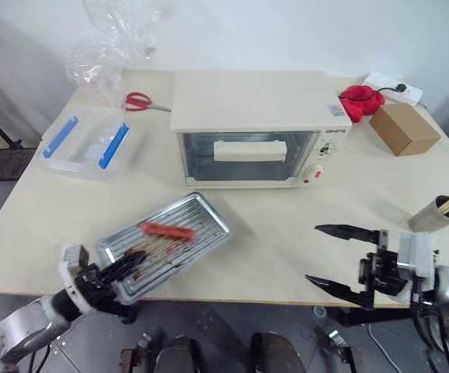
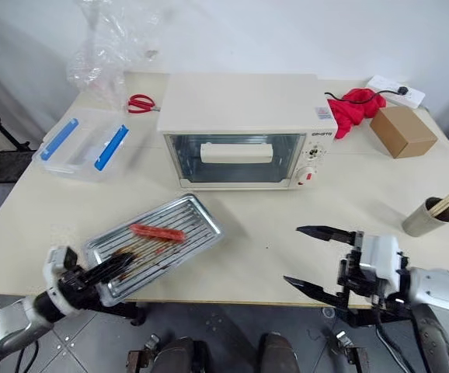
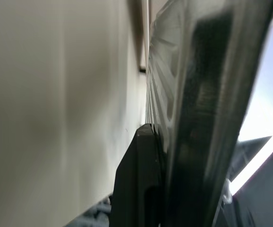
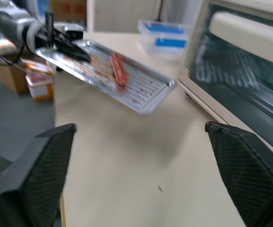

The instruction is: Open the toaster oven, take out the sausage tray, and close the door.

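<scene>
The left claw point(image 1: 123, 268) is pinched onto the near left corner of the sausage tray point(image 1: 197, 225), one black finger lying over the ridged bottom and the other under the rim. In the left wrist view a black finger point(image 3: 141, 179) presses flat against the tray's metal edge. The tray is a shallow silvery rectangle with brown grease stains, and one red sausage point(image 1: 166, 231) lies across its middle. It is held over the front left of the tabletop point(image 1: 287, 233), angled, with its far corner pointing toward the toaster oven point(image 1: 255, 124); the right wrist view shows the whole tray lifted off the surface.

The right claw point(image 1: 341, 256) hangs at the front right edge of the tabletop, its two black fingers spread wide and holding nothing, pointing left toward the tray.

The cream-white toaster oven stands at the middle of the tabletop, behind the tray and apart from it. Its door point(image 1: 244, 155) is shut, the cream bar handle across the glass window, and a red knob sits on the right-hand panel.

To the left of the oven lie a clear plastic box with blue clips point(image 1: 85, 144), red-handled scissors point(image 1: 139, 101) and a crumpled clear bag point(image 1: 108, 47). To the right are a red cloth point(image 1: 360, 101), a white power strip point(image 1: 391, 85), a cardboard box point(image 1: 403, 128) and a cup with chopsticks point(image 1: 438, 214).
</scene>
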Controlling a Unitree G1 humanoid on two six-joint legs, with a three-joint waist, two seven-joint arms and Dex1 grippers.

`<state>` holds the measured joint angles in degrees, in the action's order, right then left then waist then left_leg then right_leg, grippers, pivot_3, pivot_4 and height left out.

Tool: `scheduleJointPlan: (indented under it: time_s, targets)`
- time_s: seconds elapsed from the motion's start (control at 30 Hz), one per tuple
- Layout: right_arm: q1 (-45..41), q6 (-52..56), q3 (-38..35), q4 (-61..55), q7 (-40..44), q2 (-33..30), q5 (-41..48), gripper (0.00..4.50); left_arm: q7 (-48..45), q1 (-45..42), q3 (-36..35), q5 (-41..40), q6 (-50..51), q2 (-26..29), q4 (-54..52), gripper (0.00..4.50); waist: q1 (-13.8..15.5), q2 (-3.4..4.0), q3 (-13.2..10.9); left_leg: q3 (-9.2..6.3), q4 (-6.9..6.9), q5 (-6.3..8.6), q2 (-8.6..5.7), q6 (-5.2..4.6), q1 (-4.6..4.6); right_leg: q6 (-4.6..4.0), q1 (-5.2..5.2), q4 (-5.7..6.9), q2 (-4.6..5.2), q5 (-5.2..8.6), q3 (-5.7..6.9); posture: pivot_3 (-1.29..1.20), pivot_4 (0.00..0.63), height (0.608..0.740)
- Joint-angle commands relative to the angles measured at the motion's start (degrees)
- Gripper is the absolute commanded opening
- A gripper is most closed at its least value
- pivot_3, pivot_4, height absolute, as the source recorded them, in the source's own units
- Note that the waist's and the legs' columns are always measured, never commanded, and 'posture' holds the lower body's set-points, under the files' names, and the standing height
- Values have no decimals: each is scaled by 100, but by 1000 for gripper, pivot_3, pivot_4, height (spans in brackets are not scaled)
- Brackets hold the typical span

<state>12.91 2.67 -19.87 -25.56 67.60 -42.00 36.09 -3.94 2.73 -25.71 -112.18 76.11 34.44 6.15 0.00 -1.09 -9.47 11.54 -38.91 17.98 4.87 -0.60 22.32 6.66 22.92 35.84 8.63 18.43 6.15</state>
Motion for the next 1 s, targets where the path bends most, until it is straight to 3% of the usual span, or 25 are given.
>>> scheduleJointPlan:
  time_s: [0.03,0.27,0.43,0.77,1.0]
  targets:
    - [383,-226,-480,-4,72,-53,-101,4479,-47,-577,700,-82,90,25,275,0,41,1,0,-1,0,0,-1,-1,0,0,-1,0,0,0,-1,0,150,740]
    - [873,-310,-811,-117,-151,67,-184,4479,-108,-1780,1680,177,259,33,971,0,37,3,0,-2,-2,2,-4,-5,-4,1,-11,-1,0,0,-2,0,150,740]
    - [1278,-468,-960,-290,-352,267,-303,4479,-451,-2899,2420,1546,624,-375,1468,0,171,11,4,-14,-9,0,-16,-10,-5,3,-26,-8,0,-2,4,0,150,740]
    - [1567,-661,-1014,-261,-494,340,-431,4479,-1475,-3458,2663,3447,722,-1259,1640,0,319,44,23,-21,-13,14,-40,-34,-6,10,-47,-30,19,-6,-1,0,150,740]
    - [1515,-638,-990,-233,-554,300,-435,4479,-1811,-3669,2851,4537,831,-1546,1840,0,354,64,35,-44,-13,16,-78,-59,-5,10,-61,-32,51,-6,0,0,150,740]
